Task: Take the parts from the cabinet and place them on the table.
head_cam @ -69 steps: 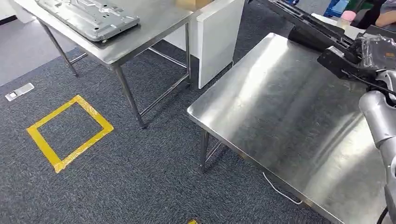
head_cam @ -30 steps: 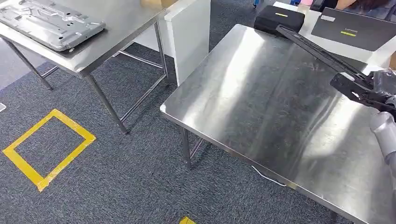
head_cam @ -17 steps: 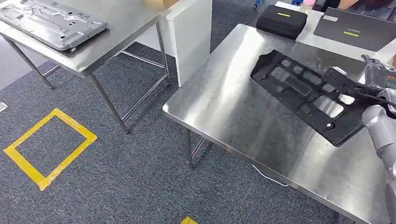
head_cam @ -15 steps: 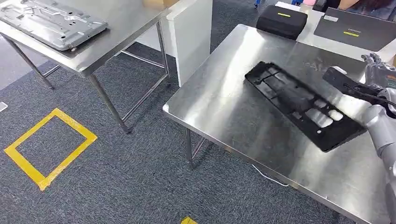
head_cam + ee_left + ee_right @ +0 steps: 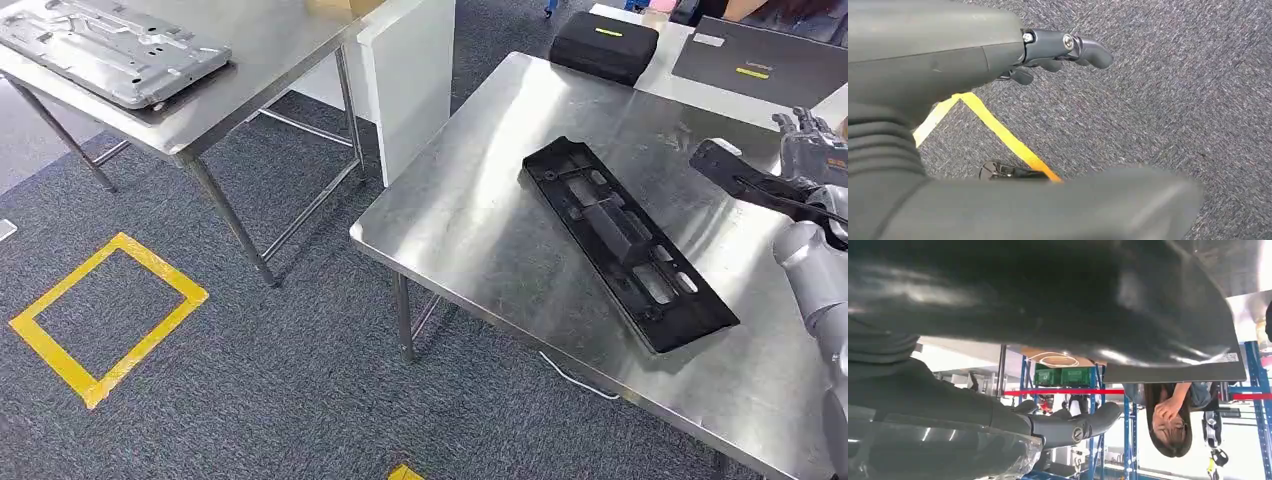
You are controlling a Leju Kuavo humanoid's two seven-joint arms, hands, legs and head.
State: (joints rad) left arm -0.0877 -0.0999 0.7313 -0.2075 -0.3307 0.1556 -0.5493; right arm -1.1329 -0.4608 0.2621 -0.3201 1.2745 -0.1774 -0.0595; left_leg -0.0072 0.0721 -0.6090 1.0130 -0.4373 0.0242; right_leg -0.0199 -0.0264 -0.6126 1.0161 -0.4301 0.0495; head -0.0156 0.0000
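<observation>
Steel desk [image 5: 500, 210] carries black part [image 5: 625, 243], flat. Looks stiff, light; we'd grip an edge. R hand [image 5: 812, 145] fingers spread, empty; L hand [image 5: 1058, 47] empty, fingers nearly straight.

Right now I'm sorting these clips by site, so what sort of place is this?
Probably a factory or robot test workshop: steel tables on grey carpet, a pressed metal panel and a black plastic part laid out, and blue racking with green crates behind.
</observation>
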